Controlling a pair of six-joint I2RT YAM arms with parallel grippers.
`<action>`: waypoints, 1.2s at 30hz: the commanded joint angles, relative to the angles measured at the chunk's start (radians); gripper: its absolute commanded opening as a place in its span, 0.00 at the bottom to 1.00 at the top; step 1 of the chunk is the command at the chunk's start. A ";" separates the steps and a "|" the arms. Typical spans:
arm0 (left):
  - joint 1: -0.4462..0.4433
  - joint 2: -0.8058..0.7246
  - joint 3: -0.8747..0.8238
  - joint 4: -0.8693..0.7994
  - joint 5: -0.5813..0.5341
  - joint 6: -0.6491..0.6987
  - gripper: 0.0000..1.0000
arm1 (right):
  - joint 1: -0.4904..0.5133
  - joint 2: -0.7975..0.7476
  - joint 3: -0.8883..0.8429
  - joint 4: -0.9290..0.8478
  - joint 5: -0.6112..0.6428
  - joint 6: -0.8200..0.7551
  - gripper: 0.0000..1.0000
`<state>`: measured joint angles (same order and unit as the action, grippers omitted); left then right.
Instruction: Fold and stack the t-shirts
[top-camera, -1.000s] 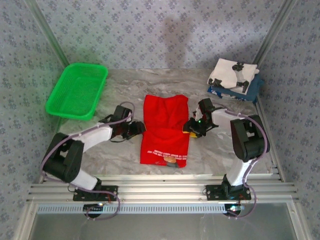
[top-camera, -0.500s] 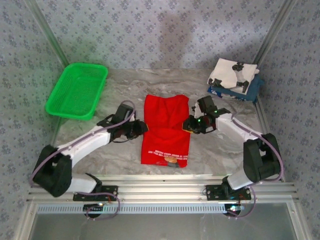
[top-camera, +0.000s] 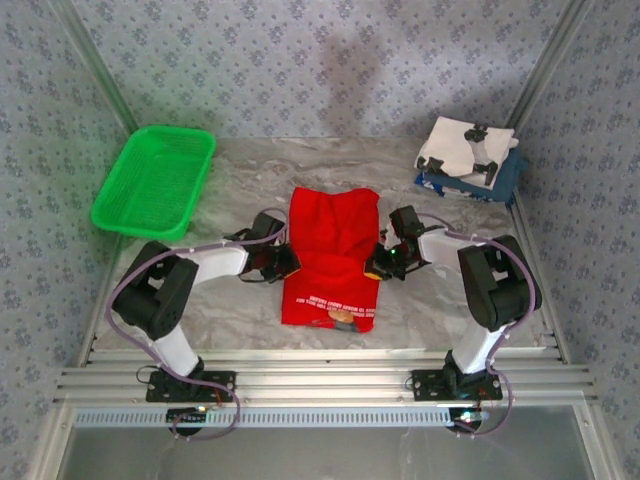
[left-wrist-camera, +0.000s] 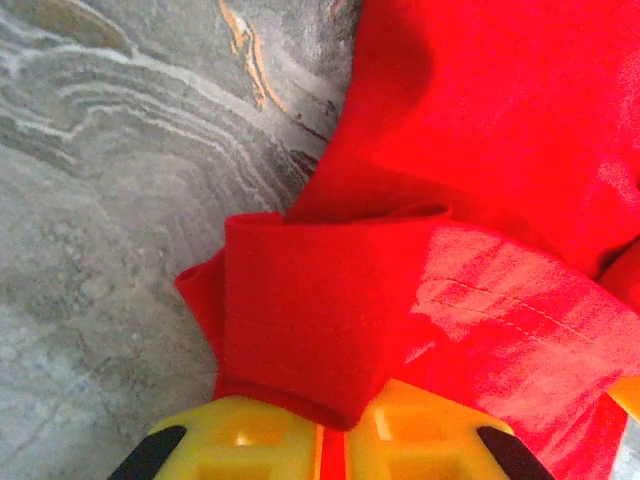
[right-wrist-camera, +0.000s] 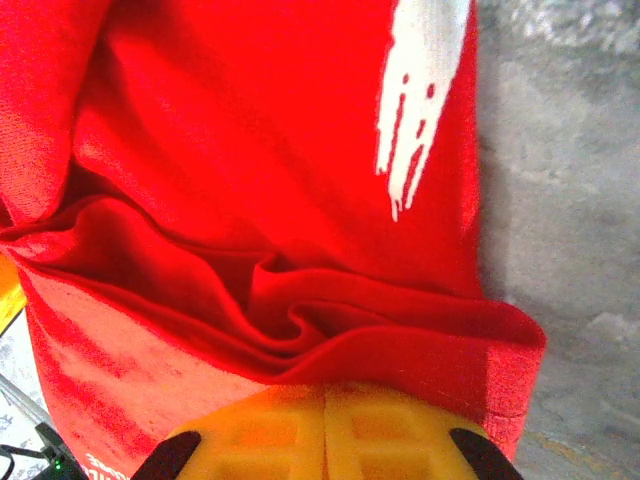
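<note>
Green basket (top-camera: 152, 180) sits far left. Left gripper (left-wrist-camera: 335, 440) is clamped on the left edge of the red shirt (top-camera: 332, 250), mid-table; right gripper (right-wrist-camera: 325, 430) pinches its right edge. White shirt (top-camera: 462, 146) lies on navy shirt (top-camera: 507, 176), far right.

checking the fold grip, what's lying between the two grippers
The red shirt spans the whole stretch between the left gripper and right gripper, each pinching one side edge, as the top view shows.
</note>
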<state>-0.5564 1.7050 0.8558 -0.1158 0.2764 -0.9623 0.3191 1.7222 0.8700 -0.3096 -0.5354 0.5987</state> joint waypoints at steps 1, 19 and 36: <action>0.007 0.035 -0.002 -0.029 -0.072 0.040 0.14 | -0.023 0.047 -0.035 -0.005 0.084 -0.005 0.10; -0.051 -0.529 -0.187 -0.403 0.122 -0.105 0.66 | 0.010 -0.449 -0.136 -0.425 -0.150 -0.062 0.64; -0.160 -0.327 -0.293 -0.071 0.154 -0.291 0.61 | 0.152 -0.345 -0.306 -0.131 -0.178 0.077 0.65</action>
<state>-0.6930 1.3384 0.5476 -0.2764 0.4160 -1.2095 0.4580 1.3537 0.5625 -0.4873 -0.6983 0.6502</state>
